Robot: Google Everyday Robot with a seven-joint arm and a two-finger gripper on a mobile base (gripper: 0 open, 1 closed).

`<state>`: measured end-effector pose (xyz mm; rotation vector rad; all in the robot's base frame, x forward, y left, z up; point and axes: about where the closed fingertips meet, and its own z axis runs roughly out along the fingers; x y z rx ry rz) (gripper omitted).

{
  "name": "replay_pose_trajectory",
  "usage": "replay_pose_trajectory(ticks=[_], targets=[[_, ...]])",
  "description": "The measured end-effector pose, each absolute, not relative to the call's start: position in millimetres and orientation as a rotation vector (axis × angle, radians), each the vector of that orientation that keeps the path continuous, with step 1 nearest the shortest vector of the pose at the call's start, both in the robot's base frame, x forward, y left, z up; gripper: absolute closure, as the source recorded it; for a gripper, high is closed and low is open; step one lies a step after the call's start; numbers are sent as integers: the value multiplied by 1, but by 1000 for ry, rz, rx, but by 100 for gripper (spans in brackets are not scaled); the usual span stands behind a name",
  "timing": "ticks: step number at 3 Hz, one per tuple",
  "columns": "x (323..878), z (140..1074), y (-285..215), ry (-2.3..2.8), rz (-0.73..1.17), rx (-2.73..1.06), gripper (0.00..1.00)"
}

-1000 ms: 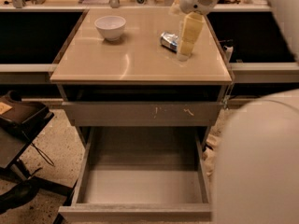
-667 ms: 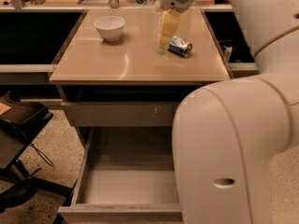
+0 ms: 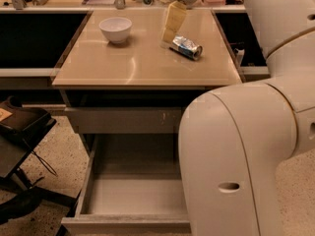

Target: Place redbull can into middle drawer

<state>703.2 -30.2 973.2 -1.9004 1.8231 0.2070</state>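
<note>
Silver-and-blue redbull can (image 3: 187,47) lies ungrasped on the countertop (image 3: 133,65) — gripper (image 3: 171,28) hangs well above it, open or shut I cannot tell. Next: grasp it, then carry it to the middle drawer (image 3: 138,196).

1. A beige tabletop (image 3: 133,68) is carrying two things and is catching a soft glare across its middle.
2. A white bowl (image 3: 115,29) is sitting upright toward the back left corner.
3. The redbull can (image 3: 187,47) is lying on its side toward the back right, well apart from the white bowl.
4. The gripper (image 3: 167,38) is hanging well above the tabletop and the can.
</note>
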Motion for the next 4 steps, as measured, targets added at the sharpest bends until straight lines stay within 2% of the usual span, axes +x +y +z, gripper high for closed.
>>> replay_pose_trajectory(ticks=[1,2,4], targets=[[718,962,-61,1882,247,-1764,0],[741,940,-128,1976,281,-1542,0],[752,929,-123,1947,299,-1541,0]])
